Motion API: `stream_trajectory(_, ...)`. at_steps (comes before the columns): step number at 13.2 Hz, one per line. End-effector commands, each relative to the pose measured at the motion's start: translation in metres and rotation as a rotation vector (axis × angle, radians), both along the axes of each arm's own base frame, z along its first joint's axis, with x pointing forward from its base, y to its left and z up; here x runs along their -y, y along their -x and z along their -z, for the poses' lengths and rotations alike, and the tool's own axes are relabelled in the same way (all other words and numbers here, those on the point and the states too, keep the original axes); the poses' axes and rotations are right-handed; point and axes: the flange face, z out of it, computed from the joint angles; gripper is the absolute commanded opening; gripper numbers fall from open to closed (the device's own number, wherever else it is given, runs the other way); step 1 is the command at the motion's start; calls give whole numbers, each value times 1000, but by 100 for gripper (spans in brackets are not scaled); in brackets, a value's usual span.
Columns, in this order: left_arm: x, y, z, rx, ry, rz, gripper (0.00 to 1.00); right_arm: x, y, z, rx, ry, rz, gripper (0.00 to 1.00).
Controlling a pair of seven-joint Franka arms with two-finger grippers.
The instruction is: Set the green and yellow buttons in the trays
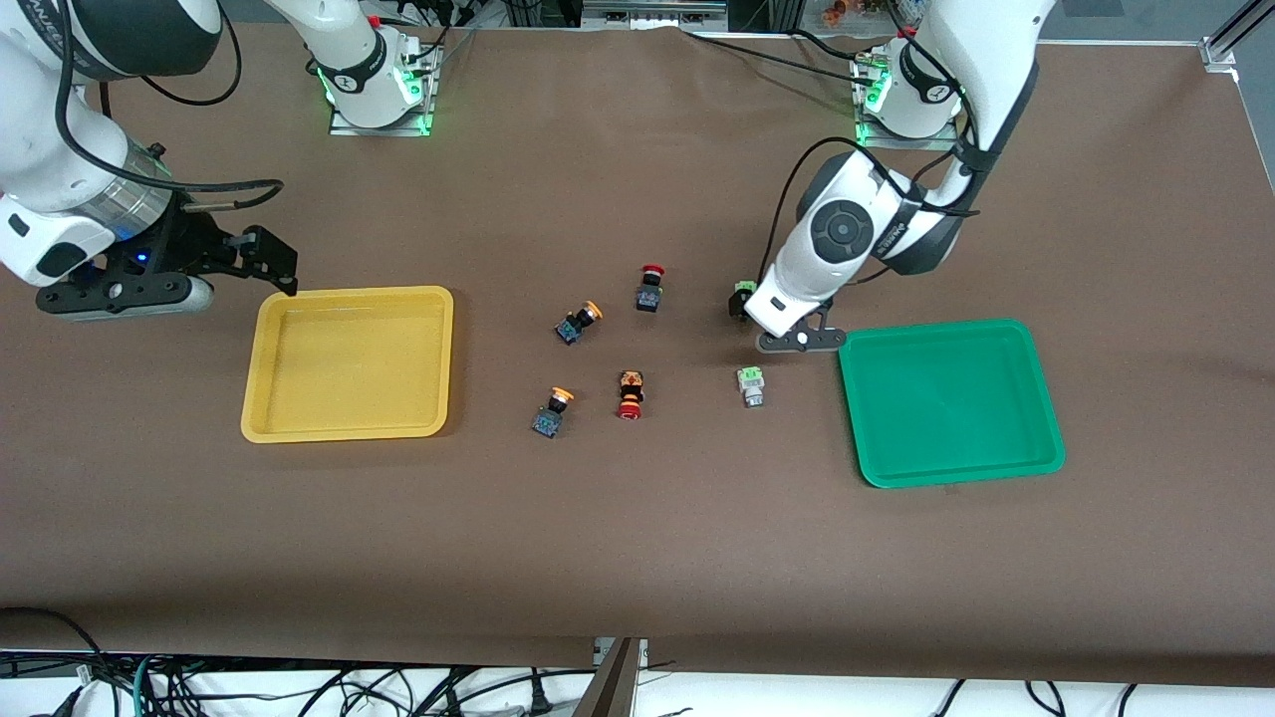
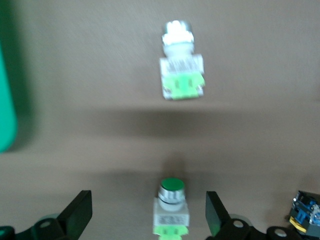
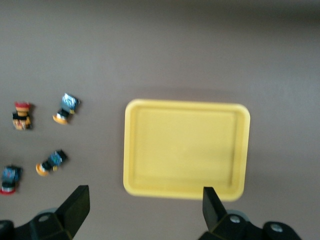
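Observation:
One green button lies on the table between the open fingers of my left gripper; in the front view only a green bit of it shows beside that gripper. The second green button lies nearer the front camera, also seen in the left wrist view. The green tray lies toward the left arm's end. Two yellow buttons lie mid-table. My right gripper is open and empty, in the air beside the yellow tray.
Two red-capped black switches lie among the buttons. A blue-bodied switch shows close to one left finger. The right wrist view shows the yellow tray, both yellow buttons and the red switches.

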Motion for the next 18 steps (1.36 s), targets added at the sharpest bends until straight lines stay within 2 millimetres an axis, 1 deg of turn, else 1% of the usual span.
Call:
stream_trajectory(1, 15, 29, 17, 6, 2, -1, 100, -7, -12, 4, 26, -30, -3, 100)
stream_trajectory(2, 17, 36, 22, -1, -3, 1, 100, -12, -11, 8, 17, -28, -9, 100)
stream_trajectory(3, 19, 41, 25, -2, -5, -9, 100, -22, -14, 22, -3, -15, -33, 100)
stream_trajectory(4, 18, 46, 30, -11, -12, -7, 100, -38, -17, 41, -29, 6, -63, 100)
stream_trajectory(5, 19, 49, 33, -15, -17, 1, 100, -40, -26, 72, -76, 14, -65, 100)
stream_trajectory(6, 21, 52, 38, -13, -28, 25, 97, -42, -34, 105, -125, 24, -69, 100)
stream_trajectory(7, 25, 57, 43, -8, -34, 54, 86, -42, -41, 144, -180, 40, -87, 100)
stream_trajectory(8, 26, 58, 46, 3, -26, 54, 77, -46, -41, 147, -178, 36, -99, 100)
stream_trajectory(9, 25, 59, 52, 3, -21, 50, 73, -67, -37, 149, -176, 34, -110, 100)
stream_trajectory(10, 26, 60, 55, 6, -15, 48, 61, -87, -36, 157, -166, 30, -92, 100)
stream_trajectory(11, 27, 60, 56, 7, -12, 48, 47, -95, -44, 180, -152, 13, 3, 100)
stream_trajectory(12, 27, 59, 56, 8, -11, 47, 29, -108, -49, 199, -135, -4, 93, 100)
stream_trajectory(13, 26, 58, 55, 10, -11, 44, 13, -132, -48, 225, -129, -14, 149, 100)
stream_trajectory(14, 25, 53, 49, 19, -6, 42, 2, -153, -48, 249, -123, -27, 213, 100)
stream_trajectory(15, 21, 46, 41, 29, -4, 42, 0, -175, -46, 271, -125, -39, 300, 100)
stream_trajectory(17, -1, 17, 15, 54, -3, 47, 0, -216, -43, 298, -111, -74, 411, 100)
stream_trajectory(18, -13, 3, 2, 45, -13, 74, 0, -227, -42, 313, -112, -82, 441, 100)
